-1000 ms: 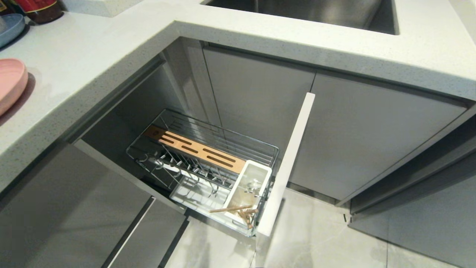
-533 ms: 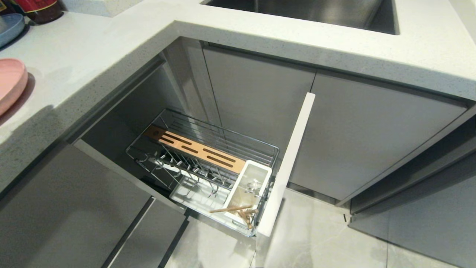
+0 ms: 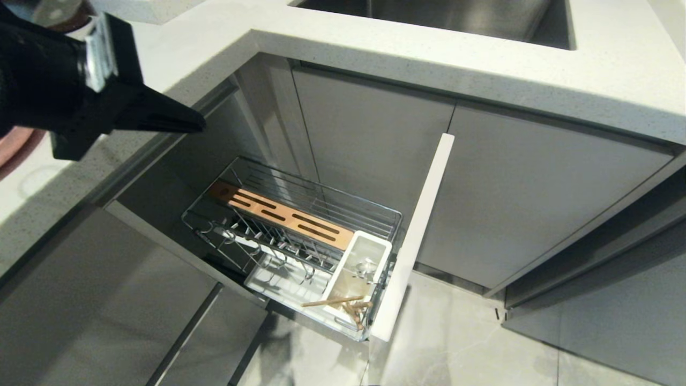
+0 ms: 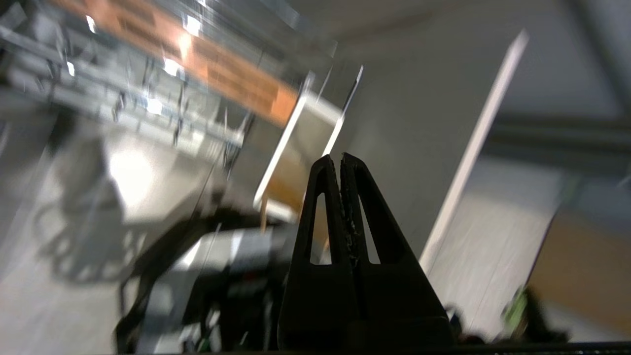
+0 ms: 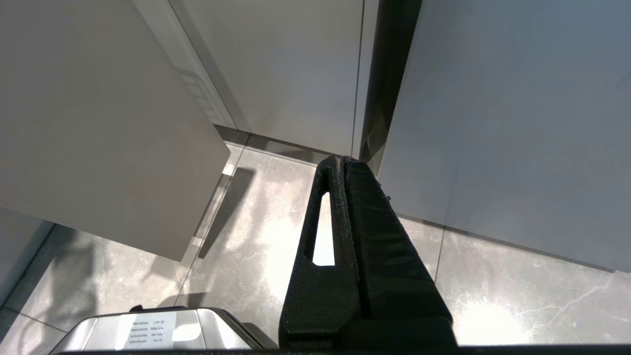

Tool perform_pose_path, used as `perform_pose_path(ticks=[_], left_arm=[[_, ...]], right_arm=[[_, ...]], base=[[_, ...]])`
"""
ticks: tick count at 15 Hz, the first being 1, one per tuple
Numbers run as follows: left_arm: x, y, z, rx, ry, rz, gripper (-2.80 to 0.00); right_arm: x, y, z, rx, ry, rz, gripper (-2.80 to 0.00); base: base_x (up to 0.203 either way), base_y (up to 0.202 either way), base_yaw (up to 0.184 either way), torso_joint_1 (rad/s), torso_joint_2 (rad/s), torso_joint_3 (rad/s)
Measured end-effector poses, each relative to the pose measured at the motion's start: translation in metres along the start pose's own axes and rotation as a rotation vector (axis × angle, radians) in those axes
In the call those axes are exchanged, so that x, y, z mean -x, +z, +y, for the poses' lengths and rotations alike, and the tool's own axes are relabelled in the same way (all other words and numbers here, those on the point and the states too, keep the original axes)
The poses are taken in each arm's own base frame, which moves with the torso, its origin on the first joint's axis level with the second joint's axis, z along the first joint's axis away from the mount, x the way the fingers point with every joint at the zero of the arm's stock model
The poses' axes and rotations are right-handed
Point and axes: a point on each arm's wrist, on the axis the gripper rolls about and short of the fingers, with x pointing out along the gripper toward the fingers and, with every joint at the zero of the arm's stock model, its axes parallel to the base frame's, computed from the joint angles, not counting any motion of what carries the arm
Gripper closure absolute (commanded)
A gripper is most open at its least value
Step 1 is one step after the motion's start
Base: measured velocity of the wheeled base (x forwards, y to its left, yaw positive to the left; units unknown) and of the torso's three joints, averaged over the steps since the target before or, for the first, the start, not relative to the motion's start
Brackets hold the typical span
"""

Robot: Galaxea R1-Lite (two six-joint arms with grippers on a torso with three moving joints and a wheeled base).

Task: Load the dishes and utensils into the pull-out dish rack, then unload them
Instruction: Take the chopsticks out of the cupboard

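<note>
Chopsticks (image 3: 343,305) lie crossed in chrome rack (image 3: 300,225).

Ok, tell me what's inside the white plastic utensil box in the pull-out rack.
Inside the white plastic utensil box, a pair of light wooden chopsticks lies across its near end. A shiny metal item sits deeper in, too unclear to identify. The box's bottom is partly covered.

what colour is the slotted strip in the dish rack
Light orange-brown wood strip, clearest in the head view.
</note>
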Motion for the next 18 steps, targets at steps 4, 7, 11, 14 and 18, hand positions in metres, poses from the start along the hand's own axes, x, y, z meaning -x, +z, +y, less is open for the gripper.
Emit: perform_pose_path(ticks=[4,7,11,14,18], left_arm=[[-0.047,-0.031,-0.011,-0.109,0.105,0.275,0.00],[-0.078,-0.047,-0.012,-0.176,0.210,0.450,0.00],[-0.116,-0.065,-0.011,-0.225,0.328,0.644,-2.80],[-0.147,-0.072,-0.009,-0.212,0.343,0.727,-2.80],[-0.182,-0.082,-0.001,-0.197,0.283,0.871,-2.80]], right_arm=[[0.000,0.000,0.000,0.000,0.000,0.000,0.00],[0.000,0.000,0.000,0.000,0.000,0.000,0.00],[0.000,0.000,0.000,0.000,0.000,0.000,0.00],[0.000,0.000,0.000,0.000,0.000,0.000,0.00],[0.000,0.000,0.000,0.000,0.000,0.000,0.00]], base=[[0.000,0.000,0.000,0.000,0.00,0.000],[0.000,0.000,0.000,0.000,0.00,0.000],[0.000,0.000,0.000,0.000,0.00,0.000],[0.000,0.000,0.000,0.000,0.00,0.000],[0.000,0.000,0.000,0.000,0.00,0.000]])
